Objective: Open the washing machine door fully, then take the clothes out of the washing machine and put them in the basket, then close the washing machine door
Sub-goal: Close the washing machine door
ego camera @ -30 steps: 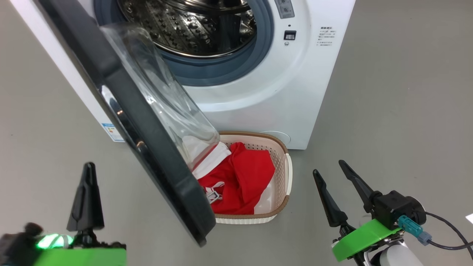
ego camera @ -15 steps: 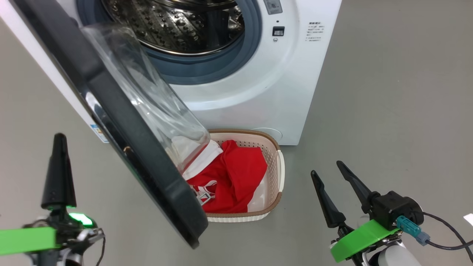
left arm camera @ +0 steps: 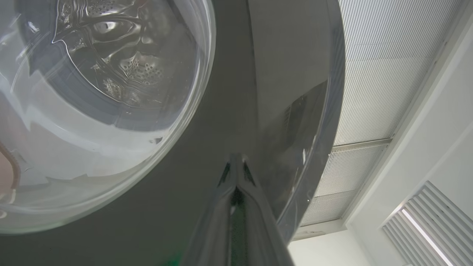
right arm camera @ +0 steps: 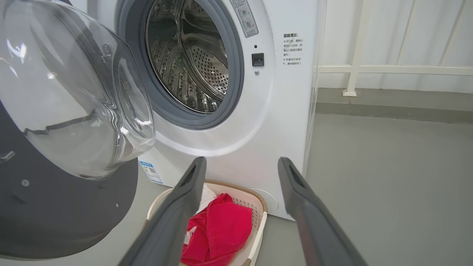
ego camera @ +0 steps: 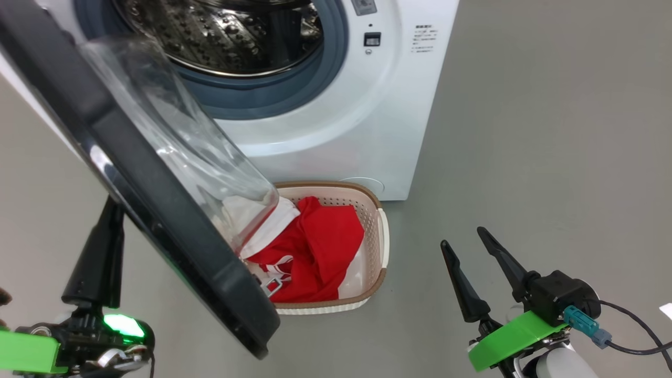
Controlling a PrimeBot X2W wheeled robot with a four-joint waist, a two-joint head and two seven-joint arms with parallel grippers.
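Left end effector [left arm camera: 236, 166], pressed together, has risen to the outer face of the washing machine door [ego camera: 168, 220], right end effector [ego camera: 463, 236] spread; with the clothes [ego camera: 320, 247] in the basket [ego camera: 375, 220] on the floor, closing seems in hand, calling for a push shut.

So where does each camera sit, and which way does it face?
Head view: on the head, looking forward and down at the washing machine, its open door and the basket of clothes; left gripper lower left, right gripper lower right.
Left wrist view: on the left wrist, looking up along the shut gripper at the door's outer face, ceiling beyond.
Right wrist view: on the right wrist, looking forward between its open fingers into the drum.
Shared: head and right wrist views both show drum, basket and clothes.
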